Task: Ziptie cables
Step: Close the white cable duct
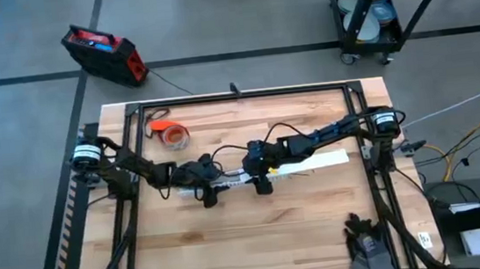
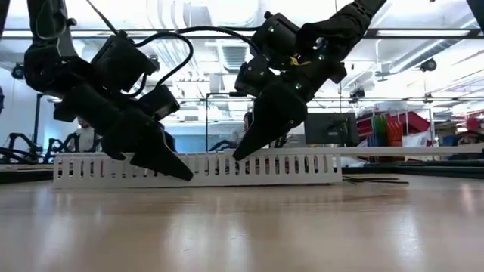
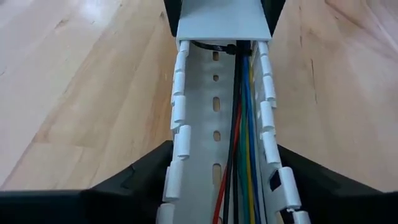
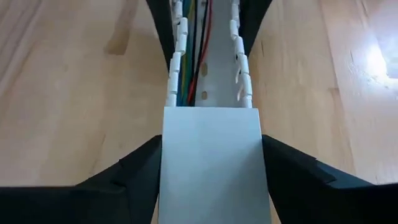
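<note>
My right end effector holds the smooth white cover and my left end effector [image 1: 213,193] holds the long white slotted plastic channel [image 3: 214,112]. I should keep it steady so the thin coloured cables [image 3: 241,155] stay inside.

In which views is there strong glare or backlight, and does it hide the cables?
Low view: bright ceiling lights behind turn both arms into silhouettes; no cables visible. Right wrist view: a glare patch on the table at one edge. Left wrist view: even light, the cables clear inside the white channel.
</note>
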Robot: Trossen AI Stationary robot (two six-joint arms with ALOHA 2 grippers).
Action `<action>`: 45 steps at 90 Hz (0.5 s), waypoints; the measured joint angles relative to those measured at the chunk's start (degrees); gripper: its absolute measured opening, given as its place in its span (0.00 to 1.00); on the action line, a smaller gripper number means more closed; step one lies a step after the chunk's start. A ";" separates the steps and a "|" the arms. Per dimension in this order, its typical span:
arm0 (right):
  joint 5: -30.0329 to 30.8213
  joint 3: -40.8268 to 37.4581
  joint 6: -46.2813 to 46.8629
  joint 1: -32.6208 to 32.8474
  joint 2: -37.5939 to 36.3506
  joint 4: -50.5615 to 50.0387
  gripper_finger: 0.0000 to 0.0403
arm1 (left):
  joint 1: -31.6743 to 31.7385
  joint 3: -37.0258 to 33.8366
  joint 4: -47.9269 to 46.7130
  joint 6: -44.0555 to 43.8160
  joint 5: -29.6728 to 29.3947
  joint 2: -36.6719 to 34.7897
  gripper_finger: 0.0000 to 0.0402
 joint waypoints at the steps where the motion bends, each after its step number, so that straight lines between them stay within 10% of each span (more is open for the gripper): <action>1: 0.01 -0.01 0.04 0.00 0.00 -0.01 0.55 | 0.00 0.06 0.00 0.00 0.00 0.00 0.55; 45: 1.28 -0.20 1.20 0.00 0.00 0.73 0.54 | 0.00 3.24 -1.12 -0.56 -0.77 0.80 0.54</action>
